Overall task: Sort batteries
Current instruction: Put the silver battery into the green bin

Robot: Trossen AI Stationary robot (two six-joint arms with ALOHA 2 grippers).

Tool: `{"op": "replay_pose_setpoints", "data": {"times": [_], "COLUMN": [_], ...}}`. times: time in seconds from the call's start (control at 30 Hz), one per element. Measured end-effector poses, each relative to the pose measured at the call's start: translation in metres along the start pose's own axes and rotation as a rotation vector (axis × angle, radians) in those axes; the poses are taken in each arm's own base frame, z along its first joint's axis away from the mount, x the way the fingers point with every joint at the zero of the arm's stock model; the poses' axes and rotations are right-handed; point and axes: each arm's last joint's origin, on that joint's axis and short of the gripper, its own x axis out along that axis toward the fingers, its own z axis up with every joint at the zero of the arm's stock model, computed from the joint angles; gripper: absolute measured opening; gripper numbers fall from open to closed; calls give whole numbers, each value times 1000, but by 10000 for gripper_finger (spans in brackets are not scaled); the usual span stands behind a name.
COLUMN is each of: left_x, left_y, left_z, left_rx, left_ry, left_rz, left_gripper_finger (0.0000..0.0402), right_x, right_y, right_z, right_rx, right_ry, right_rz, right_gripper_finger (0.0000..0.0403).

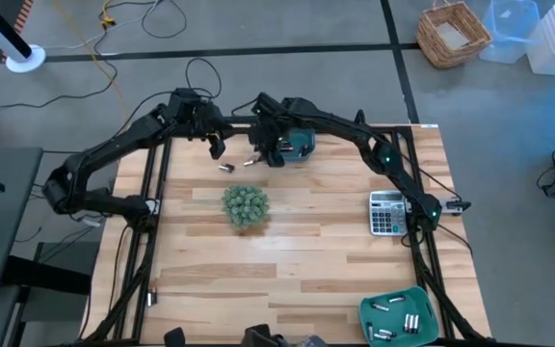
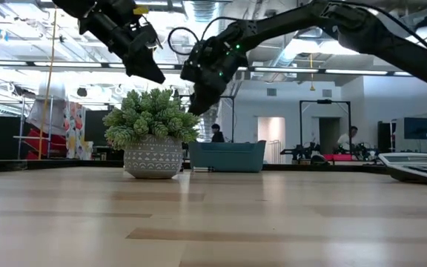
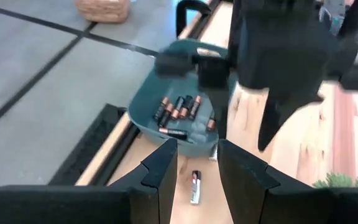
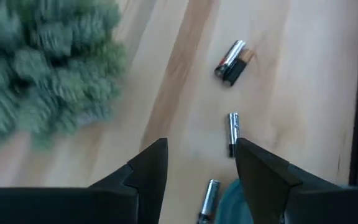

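Note:
Several batteries lie loose on the wood near the table's far edge: two (image 4: 234,62) side by side, a thin one (image 4: 232,132) and another (image 4: 209,202) beside the far teal bin (image 1: 300,145). That bin (image 3: 148,99) holds several dark batteries (image 3: 178,109). My left gripper (image 1: 216,146) hangs open above one loose battery (image 3: 194,186), touching nothing. Just to its right, my right gripper (image 1: 257,156) also hangs open above the loose batteries, between the left gripper and the bin. In the low view both grippers (image 2: 148,68) (image 2: 197,102) are well above the table.
A potted green plant (image 1: 246,205) stands on the table just nearer than the two grippers. A grey calculator (image 1: 386,212) lies at the right edge. A second teal bin (image 1: 400,316) with several batteries sits at the near right corner.

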Motion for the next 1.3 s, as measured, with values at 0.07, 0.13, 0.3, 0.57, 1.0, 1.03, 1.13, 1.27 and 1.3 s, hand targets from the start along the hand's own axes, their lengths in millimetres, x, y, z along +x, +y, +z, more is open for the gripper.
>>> {"op": "replay_pose_setpoints", "data": {"times": [0.07,0.13,0.3,0.57,1.0,1.03,1.13,1.27,1.3], "left_x": [6,15,31,35,40,40,41,42,42], "left_y": [2,5,9,15,15,14,13,10,9], "left_z": [-3,-7,-24,-50,-61,-62,-63,-63,-63], "left_rx": [-3,-11,-16,-24,-34,-38,-44,-36,-35], "left_ry": [16,34,95,106,85,92,105,106,106], "left_rz": [-24,-68,-118,-90,-79,-81,-89,-97,-99], "left_gripper_finger": [109,109,109,109,109,109,109,109,109], "right_x": [-8,-12,-16,-9,27,33,47,57,60], "right_y": [4,9,29,66,140,138,132,119,117], "right_z": [1,5,18,5,-53,-56,-69,-80,-82], "right_rx": [76,124,219,336,279,279,278,289,296], "right_ry": [15,12,30,-24,-147,-130,-65,-37,-34], "right_rz": [9,8,-16,-184,-333,-330,-328,-341,-343], "right_gripper_finger": [205,205,205,205,205,205,205,205,205]}}
